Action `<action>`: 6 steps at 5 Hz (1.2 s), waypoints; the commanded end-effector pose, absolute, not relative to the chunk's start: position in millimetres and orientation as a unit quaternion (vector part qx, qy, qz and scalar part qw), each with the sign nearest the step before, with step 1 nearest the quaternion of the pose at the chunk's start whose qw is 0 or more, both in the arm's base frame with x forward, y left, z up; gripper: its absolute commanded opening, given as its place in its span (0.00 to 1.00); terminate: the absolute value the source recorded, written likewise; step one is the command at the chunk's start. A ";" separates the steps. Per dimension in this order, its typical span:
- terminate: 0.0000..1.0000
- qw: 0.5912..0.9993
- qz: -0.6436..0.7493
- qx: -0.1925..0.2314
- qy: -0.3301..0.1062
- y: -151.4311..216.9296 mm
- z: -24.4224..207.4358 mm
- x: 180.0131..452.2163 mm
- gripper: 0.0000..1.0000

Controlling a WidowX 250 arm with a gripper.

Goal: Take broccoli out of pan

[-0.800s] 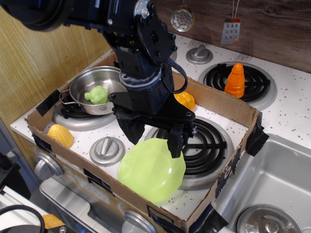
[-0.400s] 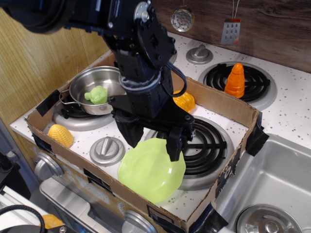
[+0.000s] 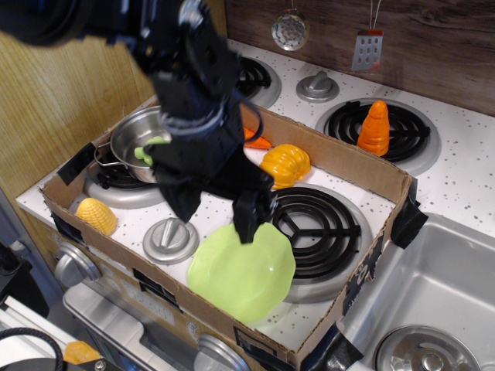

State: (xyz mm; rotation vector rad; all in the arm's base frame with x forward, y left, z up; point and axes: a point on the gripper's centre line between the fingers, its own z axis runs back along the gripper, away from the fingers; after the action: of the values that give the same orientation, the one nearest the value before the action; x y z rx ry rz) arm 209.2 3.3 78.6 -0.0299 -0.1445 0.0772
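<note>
The shiny steel pan (image 3: 128, 136) sits on the front-left burner inside the cardboard box. The light-green broccoli (image 3: 147, 149) lies in it, mostly hidden behind my arm, with only a sliver showing. My black gripper (image 3: 216, 214) hangs open and empty above the stove top, just right of and in front of the pan, its two fingers spread wide. One fingertip (image 3: 246, 224) is over the edge of the lime-green plate (image 3: 244, 270).
A yellow corn (image 3: 97, 215) lies front left and a grey knob (image 3: 170, 239) sits beside it. An orange-yellow toy (image 3: 286, 164) lies by the box's back wall (image 3: 348, 158). An orange carrot (image 3: 375, 127) stands on the back-right burner. The sink (image 3: 441, 309) is at the right.
My arm and gripper have moved left toward the pan, now covering most of the broccoli and uncovering the orange-yellow toy. The fingers stay open.
</note>
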 end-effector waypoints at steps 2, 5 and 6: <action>0.00 0.995 0.046 0.052 -0.075 68.8 124.6 263.4 1.00; 0.00 0.996 0.014 0.064 -0.066 125.2 100.6 280.9 1.00; 0.00 0.995 0.003 0.072 -0.071 139.1 90.8 283.9 1.00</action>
State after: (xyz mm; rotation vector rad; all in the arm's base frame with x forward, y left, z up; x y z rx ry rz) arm 276.9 134.0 74.5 0.1185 -0.1004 0.0025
